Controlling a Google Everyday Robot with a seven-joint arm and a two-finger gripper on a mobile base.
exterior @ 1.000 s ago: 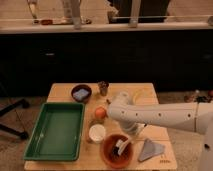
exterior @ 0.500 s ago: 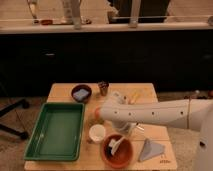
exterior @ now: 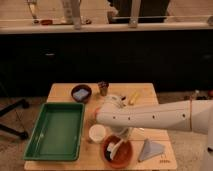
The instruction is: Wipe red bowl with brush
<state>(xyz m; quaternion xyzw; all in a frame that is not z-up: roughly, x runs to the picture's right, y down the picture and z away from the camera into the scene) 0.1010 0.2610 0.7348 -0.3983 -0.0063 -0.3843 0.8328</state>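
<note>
The red bowl (exterior: 111, 156) sits at the table's front edge, right of a white cup (exterior: 96, 133). The brush (exterior: 117, 147), white with a dark end, stands tilted inside the bowl with its lower end on the bowl's floor. My white arm reaches in from the right across the table. My gripper (exterior: 123, 138) points down over the bowl's far rim, shut on the brush's upper end. The arm hides much of the gripper.
A green tray (exterior: 55, 131) lies at the left. A small dark maroon bowl (exterior: 81, 93) holding a blue-grey pad and a dark cup (exterior: 103, 88) stand at the back. A grey folded cloth (exterior: 150, 149) lies right of the red bowl. A yellow object (exterior: 134, 97) lies at the back right.
My arm has swung a little to the left and now covers the orange fruit. The brush has shifted slightly left inside the red bowl.
</note>
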